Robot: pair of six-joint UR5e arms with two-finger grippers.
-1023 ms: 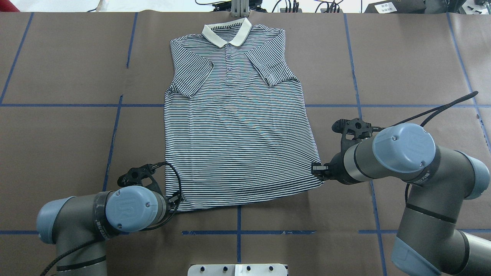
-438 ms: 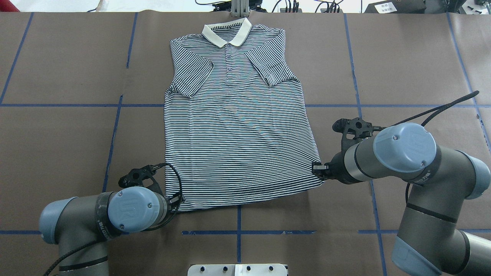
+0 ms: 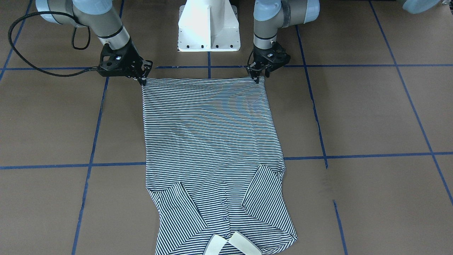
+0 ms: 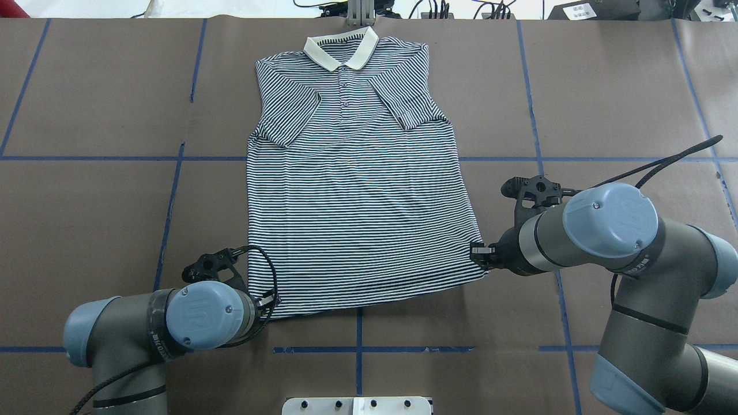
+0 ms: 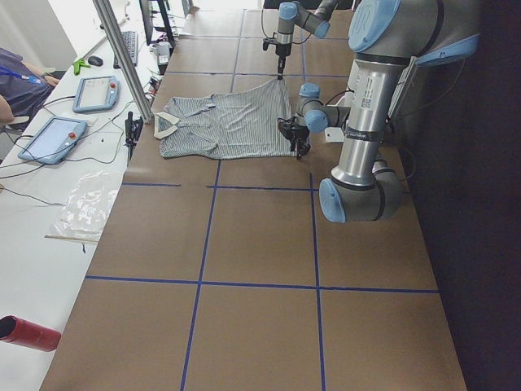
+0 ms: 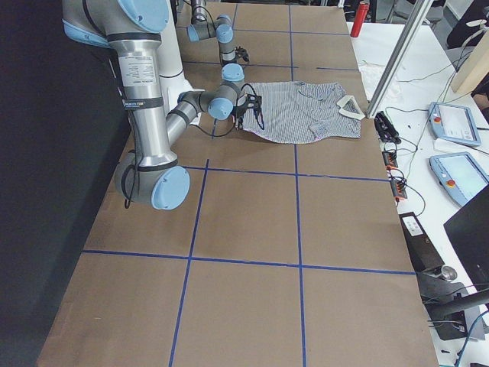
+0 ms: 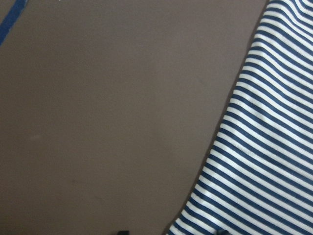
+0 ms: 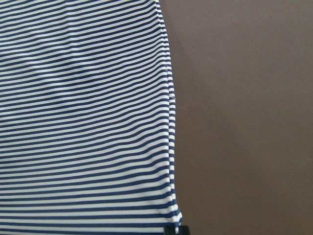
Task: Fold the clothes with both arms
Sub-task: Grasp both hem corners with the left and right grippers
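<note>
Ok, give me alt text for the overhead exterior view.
A navy-and-white striped polo shirt with a cream collar lies spread out, buttons up, on a brown paper-covered table marked with blue tape lines. The grey left arm and grey right arm reach in from the near corners, the right jaws holding up one hem corner, the left still closing at the other.

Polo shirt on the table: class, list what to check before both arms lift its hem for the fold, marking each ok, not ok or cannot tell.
1. Left gripper at one hem corner of the polo shirt: ok.
2. Right gripper at the other hem corner: ok.
3. Hem straight between them: ok.
4. Both sleeves folded onto the chest: ok.
5. Collar lying flat: ok.
6. Both corners pinched firmly enough to lift: not ok.
</note>
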